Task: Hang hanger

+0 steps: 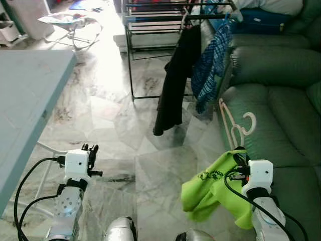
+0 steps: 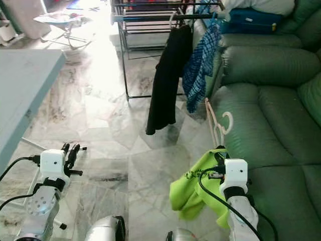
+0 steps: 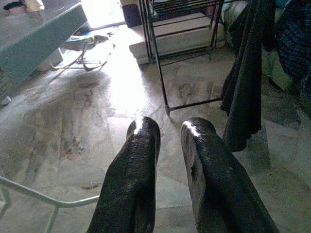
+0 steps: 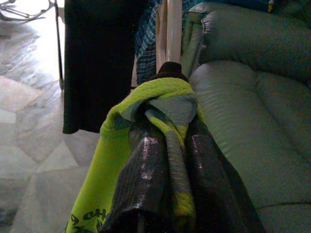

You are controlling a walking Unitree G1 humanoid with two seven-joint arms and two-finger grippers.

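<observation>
Right gripper (image 1: pixel 241 159) is clenched on a cream plastic hanger (image 1: pixel 234 124) with a soft lime-green shirt (image 1: pixel 215 188) draped over it, held up beside the green leather sofa (image 1: pixel 281 100). Left gripper (image 1: pixel 90 149) hangs over the glossy marble floor (image 1: pixel 115 110), its rounded black fingers (image 3: pixel 141 160) slightly parted, empty. Ahead, a black metal drying rack (image 1: pixel 150 20) carries a black garment (image 1: pixel 173 85) and a blue checked shirt (image 1: pixel 210 65).

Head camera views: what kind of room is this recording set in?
Most likely a home living room doubling as a laundry spot: a green sofa, a marble-tiled floor, and a metal drying rack hung with a black garment and a blue plaid shirt.
</observation>
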